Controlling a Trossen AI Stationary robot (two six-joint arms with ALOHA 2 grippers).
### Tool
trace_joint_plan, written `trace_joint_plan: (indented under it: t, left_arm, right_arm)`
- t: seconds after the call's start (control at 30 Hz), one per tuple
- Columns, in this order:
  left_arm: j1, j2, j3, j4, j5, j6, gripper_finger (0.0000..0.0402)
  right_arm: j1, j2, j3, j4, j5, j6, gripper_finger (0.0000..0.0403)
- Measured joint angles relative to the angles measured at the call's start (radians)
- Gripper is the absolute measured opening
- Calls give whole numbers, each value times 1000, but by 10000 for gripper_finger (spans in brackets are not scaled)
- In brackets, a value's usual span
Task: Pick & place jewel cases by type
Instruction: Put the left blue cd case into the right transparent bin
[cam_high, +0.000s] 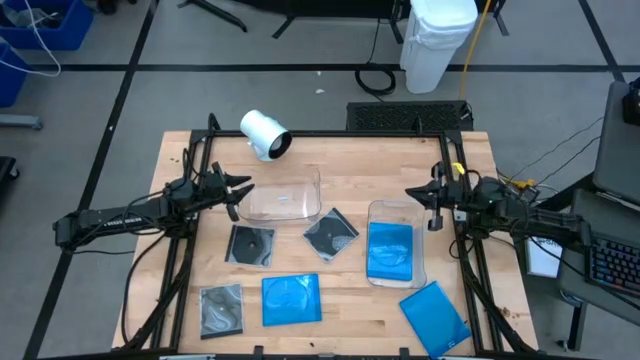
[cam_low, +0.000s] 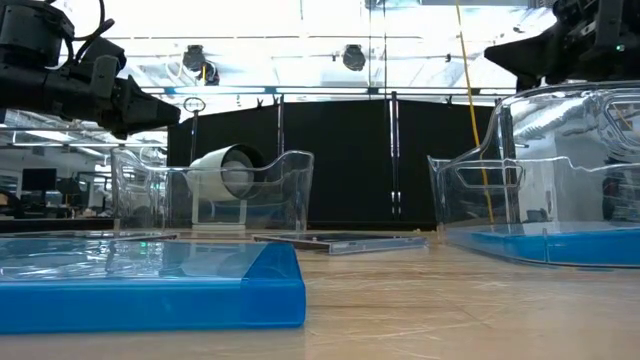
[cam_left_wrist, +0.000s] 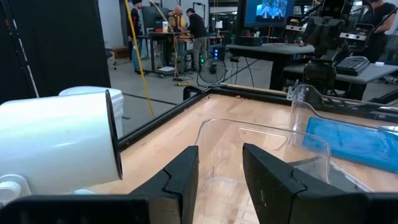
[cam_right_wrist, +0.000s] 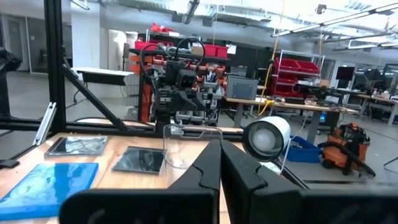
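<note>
Three dark jewel cases lie flat on the table: one (cam_high: 250, 245), one (cam_high: 330, 235) and one near the front (cam_high: 222, 308). A blue jewel case (cam_high: 291, 298) lies beside that last one, and another (cam_high: 435, 318) at the front right. A third blue one (cam_high: 390, 250) lies in the right clear tray (cam_high: 420, 215). My left gripper (cam_high: 240, 192) hovers open at the left end of the left clear tray (cam_high: 285, 200), its fingers (cam_left_wrist: 186, 177) level and apart. My right gripper (cam_high: 415, 195) hovers shut above the right tray's far end, and nothing sits between its fingers (cam_right_wrist: 208, 171).
A white cylinder (cam_high: 265, 133) lies on its side at the table's far left, behind the left tray. A black frame rail (cam_high: 330, 135) runs along the table's edges. Bare wood shows between the two trays and along the far side.
</note>
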Motion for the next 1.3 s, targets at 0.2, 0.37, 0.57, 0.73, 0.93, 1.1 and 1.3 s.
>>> trace_joint_plan:
  t: [0.2, 0.37, 0.57, 0.73, 0.93, 1.1, 1.3]
  left_arm:
    - [0, 0, 0, 0, 0, 0, 129]
    - [0, 0, 0, 0, 0, 0, 129]
    - [0, 0, 0, -3, 0, 0, 129]
    - [0, 0, 0, -3, 0, 1, 129]
    - [0, 0, 0, -3, 0, 1, 129]
    - [0, 0, 0, -3, 0, 0, 129]
    - [0, 0, 0, -3, 0, -11, 129]
  right_arm:
    - [0, -84, 0, -103, 5, -5, 0]
    - [0, -132, 0, -123, 1, 0, 0]
    - [0, -131, 0, -147, 4, 0, 0]
    - [0, -131, 0, -182, 50, 13, 0]
    - [0, -130, 0, -268, 80, 28, 0]
    - [0, -130, 0, -276, 83, 40, 0]
    - [0, -130, -75, -204, 85, 29, 0]
